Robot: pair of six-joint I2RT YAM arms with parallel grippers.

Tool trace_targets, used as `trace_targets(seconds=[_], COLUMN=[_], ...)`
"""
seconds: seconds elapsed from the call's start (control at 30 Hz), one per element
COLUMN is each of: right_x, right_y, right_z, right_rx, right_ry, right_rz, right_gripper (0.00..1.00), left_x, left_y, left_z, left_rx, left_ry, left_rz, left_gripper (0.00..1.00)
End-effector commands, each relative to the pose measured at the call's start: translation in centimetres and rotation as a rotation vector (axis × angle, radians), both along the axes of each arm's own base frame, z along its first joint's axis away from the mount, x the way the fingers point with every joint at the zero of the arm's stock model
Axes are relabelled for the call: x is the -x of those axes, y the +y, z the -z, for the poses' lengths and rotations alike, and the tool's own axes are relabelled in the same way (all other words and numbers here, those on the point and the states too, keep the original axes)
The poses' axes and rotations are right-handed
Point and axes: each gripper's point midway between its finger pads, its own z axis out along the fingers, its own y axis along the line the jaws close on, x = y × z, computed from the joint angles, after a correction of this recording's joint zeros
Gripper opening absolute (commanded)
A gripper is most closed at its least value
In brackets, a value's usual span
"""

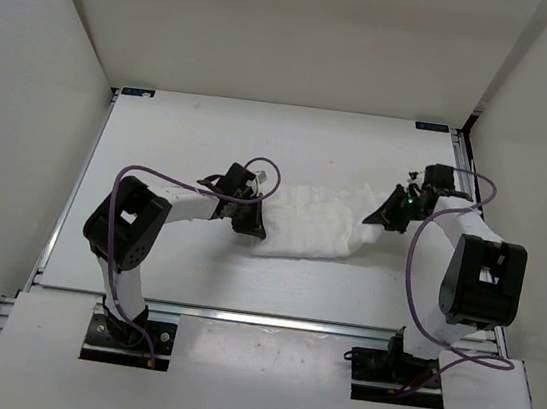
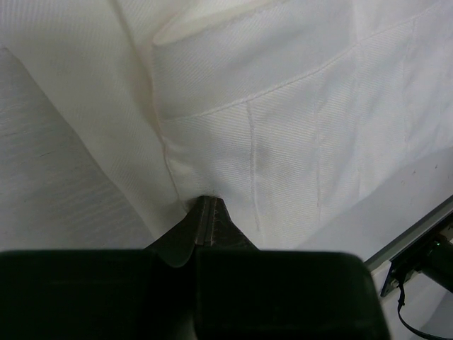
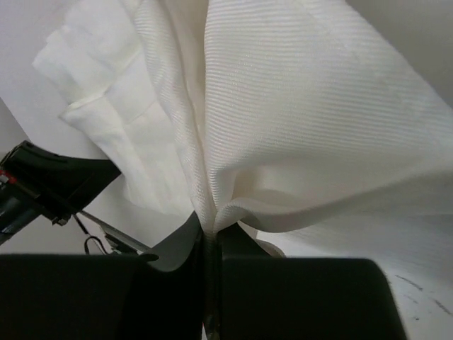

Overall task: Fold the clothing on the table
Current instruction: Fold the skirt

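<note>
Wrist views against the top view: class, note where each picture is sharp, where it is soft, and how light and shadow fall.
Top view: even light, faint shadows, the white clothing barely stands out from the white table. Left wrist view: weave crisp, the left tool dark and soft near the lens. Right wrist view: ribbed weave sharp, folds shaded, the right tool nearly black.

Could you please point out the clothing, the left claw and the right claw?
clothing [image 1: 311, 228]: top view, middle of the fabric.
left claw [image 2: 206, 211]: left wrist view, between closed tips.
right claw [image 3: 210, 230]: right wrist view, between closed tips.
</note>
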Motion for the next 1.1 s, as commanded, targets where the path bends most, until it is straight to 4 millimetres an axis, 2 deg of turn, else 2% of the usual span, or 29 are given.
trace_targets(seconds=[0.0,0.03,0.07,0.1,0.13,0.2,0.23,0.3,0.33,0.37,0.4,0.43,0.5,0.53,0.6,0.63,0.67,0.7,0.73,0.8,0.83,0.87,0.9,0.93,0.97,1.0,1.03,1.07], right_x=[-1.8,-1.4,-1.8,-1.6,-1.4,-0.8,-0.7,-0.4,-0.1,-0.1,0.8,0.9,1.5,1.1,1.5,1.4,1.4,1.1,1.2,1.2,1.4,1.6,2.1,1.9,2.2,3.1,2.7,2.9], right_y=[3.1,4.8,5.7,7.6,9.1,12.2,13.4,15.2,16.7,17.5,18.8,19.5,20.9,21.2,22.3,23.2,23.7,24.0,24.6,25.6,26.2,26.7,26.9,27.2,27.5,26.6,26.4,26.1], right_z=[-5.8,-6.1,-7.1,-8.0,-8.1,-7.5,-8.0,-6.8,-7.2,-6.6,-5.7,-6.1,-4.2,-4.7,-3.1,-3.9,-3.6,-3.2,-3.5,-4.3,-5.1,-5.8,-6.6,-8.3,-8.9,-9.5,-12.6,-14.1], right_rx=[0.031,0.023,0.002,-0.016,-0.028,-0.062,-0.077,-0.09,-0.102,-0.096,-0.103,-0.106,-0.096,-0.086,-0.088,-0.097,-0.118,-0.122,-0.152,-0.215,-0.259,-0.323,-0.358,-0.435,-0.508,-0.551,-0.625,-0.675], right_ry=[-0.156,-0.152,-0.175,-0.198,-0.198,-0.17,-0.178,-0.137,-0.149,-0.137,-0.103,-0.105,-0.052,-0.07,-0.024,-0.043,-0.027,-0.024,-0.022,-0.034,-0.046,-0.045,-0.046,-0.096,-0.104,-0.055,-0.178,-0.228], right_rz=[-0.122,-0.166,-0.186,-0.24,-0.279,-0.364,-0.4,-0.446,-0.495,-0.52,-0.562,-0.587,-0.638,-0.648,-0.684,-0.701,-0.71,-0.706,-0.72,-0.734,-0.743,-0.747,-0.745,-0.757,-0.758,-0.72,-0.752,-0.747], right_gripper=[0.0,0.0,0.0,0.0,0.0,0.0,0.0,0.0,0.01,0.0,0.0,0.0,0.0,0.0,0.0,0.0,0.03,0.09,0.27,0.44,0.59,0.64,0.65,0.65,0.64,0.64,0.63,0.62], left_x=[2.1,2.1,2.2,2.0,2.3,1.9,1.8,1.4,1.4,0.9,1.1,0.6,-0.2,-0.4,-1.0,-1.1,-1.2,-1.3,-1.2,-1.1,-1.0,-0.8,-0.8,-0.9,-0.5,-0.5,-0.7,-1.2], left_y=[1.2,1.2,1.2,1.5,1.1,1.4,1.3,1.3,1.4,1.4,1.7,1.7,1.9,1.9,2.1,2.5,2.4,2.7,2.5,2.8,3.0,3.0,3.4,3.5,3.4,3.7,3.9,4.4], left_z=[1.9,1.9,1.8,1.9,1.9,1.7,1.6,1.3,1.4,1.2,1.5,1.3,0.7,0.6,0.2,0.3,0.2,0.2,0.0,0.2,0.2,0.2,0.4,0.1,0.3,0.4,0.2,-0.2], left_rx=[-0.061,-0.057,-0.059,-0.057,-0.055,-0.047,-0.047,-0.039,-0.039,-0.035,-0.035,-0.031,-0.015,-0.011,-0.001,-0.009,-0.005,-0.002,0.003,0.002,0.005,0.008,-0.001,0.008,0.006,-0.001,0.005,-0.001], left_ry=[0.081,0.084,0.082,0.082,0.082,0.076,0.074,0.066,0.065,0.059,0.072,0.064,0.052,0.05,0.043,0.04,0.037,0.041,0.033,0.035,0.039,0.039,0.04,0.033,0.04,0.041,0.037,0.018], left_rz=[0.006,0.004,0.009,-0.001,0.013,0.002,0.0,-0.006,-0.005,-0.013,-0.016,-0.027,-0.037,-0.044,-0.054,-0.067,-0.065,-0.076,-0.072,-0.081,-0.086,-0.083,-0.093,-0.097,-0.092,-0.096,-0.105,-0.115], left_gripper=[0.0,0.0,0.0,0.0,0.0,0.0,0.0,0.0,0.0,0.0,0.0,0.0,0.0,0.0,0.0,0.0,0.0,0.0,0.0,0.0,0.0,0.0,0.0,0.0,0.0,0.0,0.0,0.0])
